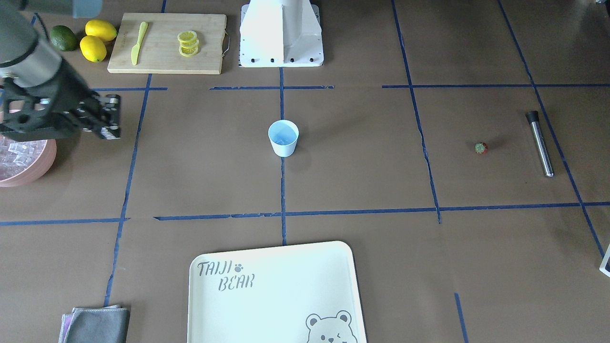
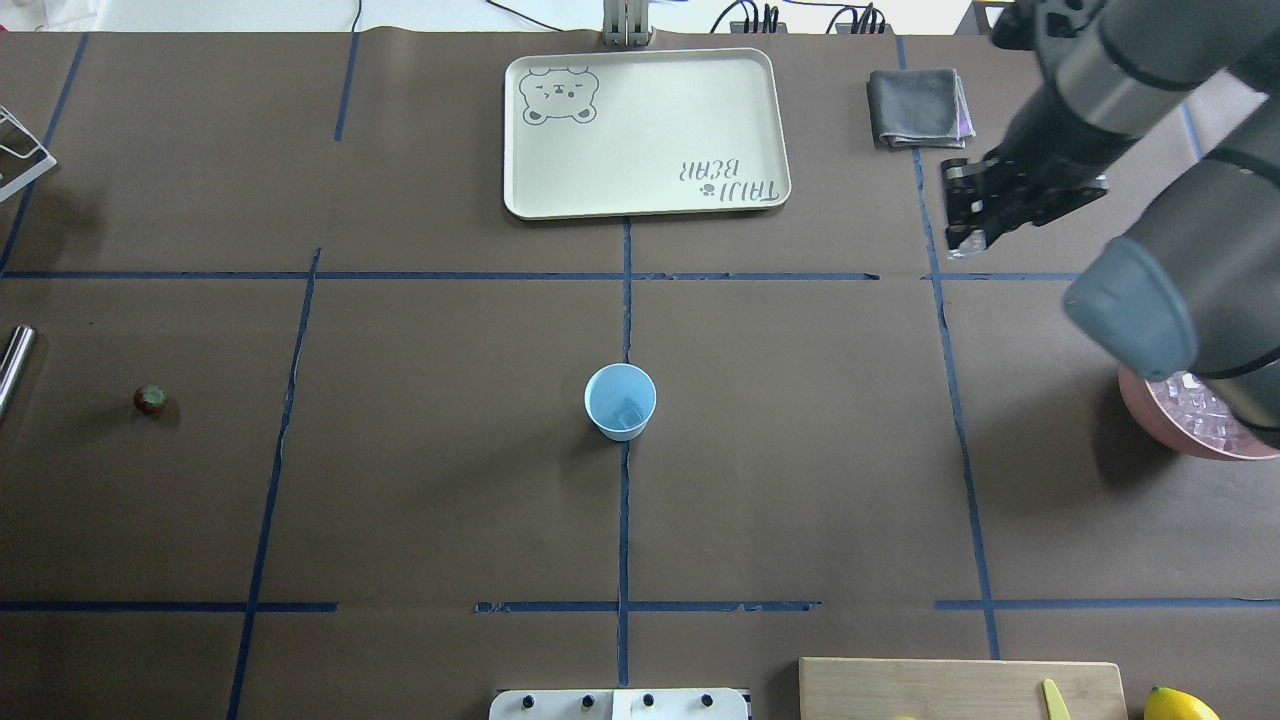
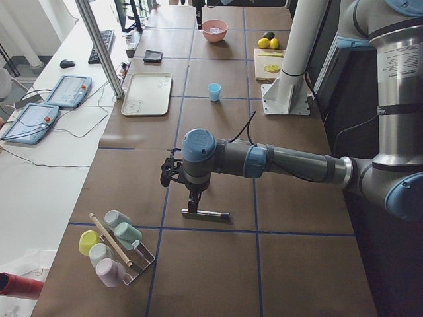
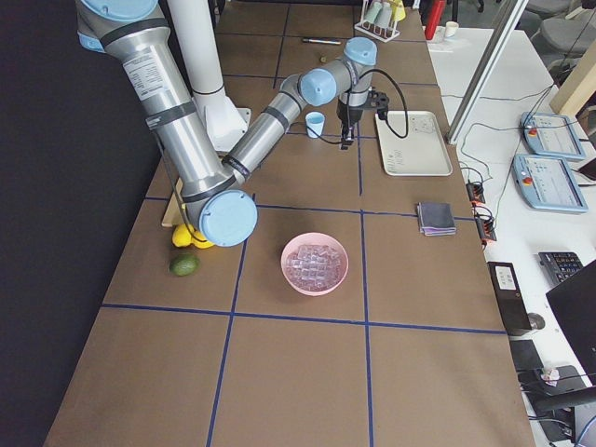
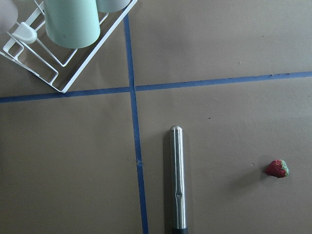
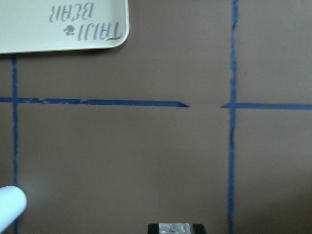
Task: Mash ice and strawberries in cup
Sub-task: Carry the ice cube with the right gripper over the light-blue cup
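Nearest the robot's base, a board (image 1: 209,45) carries lemon slices (image 1: 188,44) and a yellow knife (image 1: 138,43). Mid-tabletop, the cup (image 2: 620,402) stands upright on a blue tape line, with what looks like one clear cube of ice (image 2: 629,411) at its bottom. Off to the robot's right, a pink bowl (image 4: 315,264) is heaped with more ice cubes (image 4: 314,263), partly hidden under the right arm in the overhead view. Well apart on the robot's left, the strawberry (image 2: 150,399) lies alone on the paper, near a steel muddler (image 5: 178,180). The left claw (image 3: 193,206) hangs over that muddler; I cannot tell how wide it is. Beyond it, a wire rack (image 3: 142,264) holds pastel cups (image 3: 112,247). The right claw (image 2: 962,212) hovers with its jaws nearly closed, gripping an ice cube, between the cup and the pink bowl.
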`<move>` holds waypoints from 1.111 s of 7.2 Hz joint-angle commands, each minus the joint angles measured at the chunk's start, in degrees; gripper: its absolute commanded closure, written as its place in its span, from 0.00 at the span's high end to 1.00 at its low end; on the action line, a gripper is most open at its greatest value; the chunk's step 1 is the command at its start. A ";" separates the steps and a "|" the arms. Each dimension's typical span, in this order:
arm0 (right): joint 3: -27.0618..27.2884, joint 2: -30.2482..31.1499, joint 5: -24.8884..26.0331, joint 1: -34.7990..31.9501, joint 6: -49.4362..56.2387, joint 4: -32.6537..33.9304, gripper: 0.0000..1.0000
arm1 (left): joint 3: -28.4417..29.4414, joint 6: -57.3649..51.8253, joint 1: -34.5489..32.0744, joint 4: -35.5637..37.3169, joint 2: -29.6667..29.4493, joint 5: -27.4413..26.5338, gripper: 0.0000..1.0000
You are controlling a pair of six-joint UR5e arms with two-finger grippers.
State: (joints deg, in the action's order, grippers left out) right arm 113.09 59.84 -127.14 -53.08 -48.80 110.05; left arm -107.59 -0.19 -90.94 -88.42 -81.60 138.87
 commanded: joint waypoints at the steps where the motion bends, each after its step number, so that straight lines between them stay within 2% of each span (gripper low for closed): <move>1: -6.87 -13.80 8.54 13.30 -20.90 -0.01 0.00 | 0.10 0.36 0.06 0.00 0.03 0.00 1.00; 2: -9.88 -17.00 14.23 18.57 -26.03 -0.71 0.00 | 0.28 0.36 0.23 -0.08 0.03 0.00 1.00; 3: -13.47 -17.91 17.16 21.41 -29.30 -5.76 0.00 | 0.45 0.36 0.24 -0.09 0.03 0.00 1.00; 5: -18.15 -18.88 19.38 23.54 -29.95 -8.71 0.00 | 0.72 0.36 0.24 -0.09 0.03 -0.09 1.00; 8: -19.39 -18.97 19.74 25.39 -29.95 -8.80 0.00 | 0.72 0.80 0.24 -0.09 0.03 0.00 1.00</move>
State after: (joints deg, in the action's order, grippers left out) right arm 94.35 40.97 -107.51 -28.34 -78.71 101.38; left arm -106.88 0.28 -90.70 -88.50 -81.56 138.86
